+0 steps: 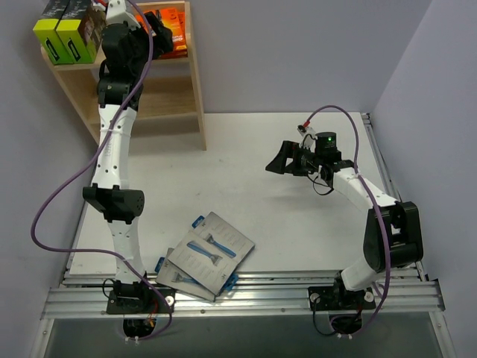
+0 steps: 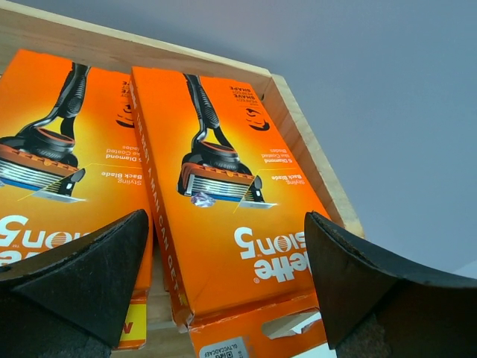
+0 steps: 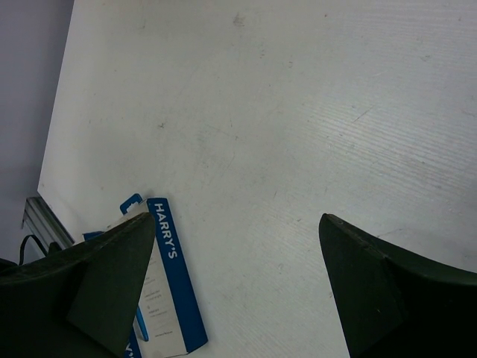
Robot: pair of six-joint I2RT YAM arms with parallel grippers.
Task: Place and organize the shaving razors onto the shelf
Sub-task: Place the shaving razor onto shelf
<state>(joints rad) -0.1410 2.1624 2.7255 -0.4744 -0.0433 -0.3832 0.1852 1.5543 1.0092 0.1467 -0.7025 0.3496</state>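
From the top external view, the shelf (image 1: 182, 97) stands at the far left corner of the white table (image 1: 246, 149), against the grey-lilac wall (image 1: 298, 52). On its top tier, black boxes with lime-green sides (image 1: 65, 33) stand at the left end and orange packs (image 1: 176, 31) lie at the right end. The left arm stretches up from its base to the top tier, and the left gripper (image 1: 162, 33) hangs just over the orange packs; its jaws cannot be made out here. Near the front edge, between the two arm bases, grey cards (image 1: 212, 250) showing a blue razor lie in a loose overlapping pile on the table. The right gripper (image 1: 282, 162) hovers over bare table, well apart from the cards and from the shelf, jaws spread and holding nothing.

In the left wrist view, two orange packs lie flat side by side on the wooden top of the shelf (image 2: 317, 160): the left pack (image 2: 52, 149) and the right pack (image 2: 231, 186), touching or nearly so along their long edges. The right pack sits close to the shelf's raised side edge. The left gripper (image 2: 225, 216) is spread wide, its black fingers (image 2: 89, 276) standing on either side of the right pack, with nothing clamped.

In the right wrist view, the right gripper (image 3: 237, 217) is also spread wide over the white table (image 3: 298, 112), gripping nothing. A grey card (image 3: 173, 294) with a blue "HARRY'S" strip lies at the lower left, partly hidden behind the left-hand finger (image 3: 104, 283).
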